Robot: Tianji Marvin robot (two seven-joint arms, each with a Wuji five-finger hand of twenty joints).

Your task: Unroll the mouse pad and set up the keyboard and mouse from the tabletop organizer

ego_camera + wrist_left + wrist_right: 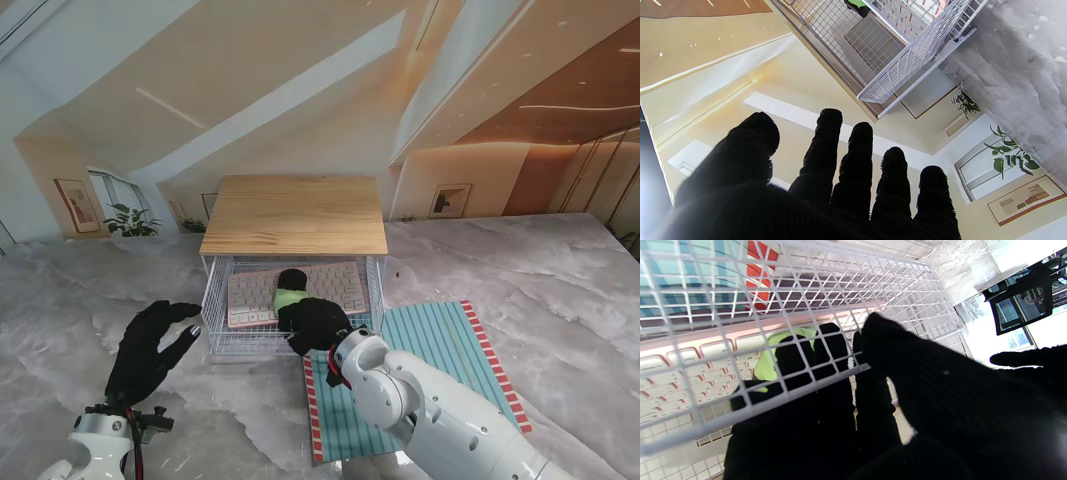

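Two black-gloved robot hands work at a marble-patterned bench [560, 300]. A white wire organizer [218, 300] with a wooden top [295, 214] stands in the middle of the bench, its basket drawer pulled toward me. Inside the drawer lies a pink keyboard [330, 285], and on top of it sits a lime-green and black mouse [289, 290].

The right hand [314, 322] reaches over the drawer's near rim, its fingers [836, 343] touching or nearly touching the mouse; whether they have closed on it cannot be told through the wire mesh. The left hand [150, 345] hovers to the left of the organizer, fingers spread, holding nothing.

The mouse pad [440, 350], teal-striped with red-and-white edging, already lies flat on the bench just right of the organizer, partly hidden under the right arm. So the unrolling looks done. Keyboard and mouse both remain in the drawer and have yet to be placed on the pad; the mouse appears to be first.
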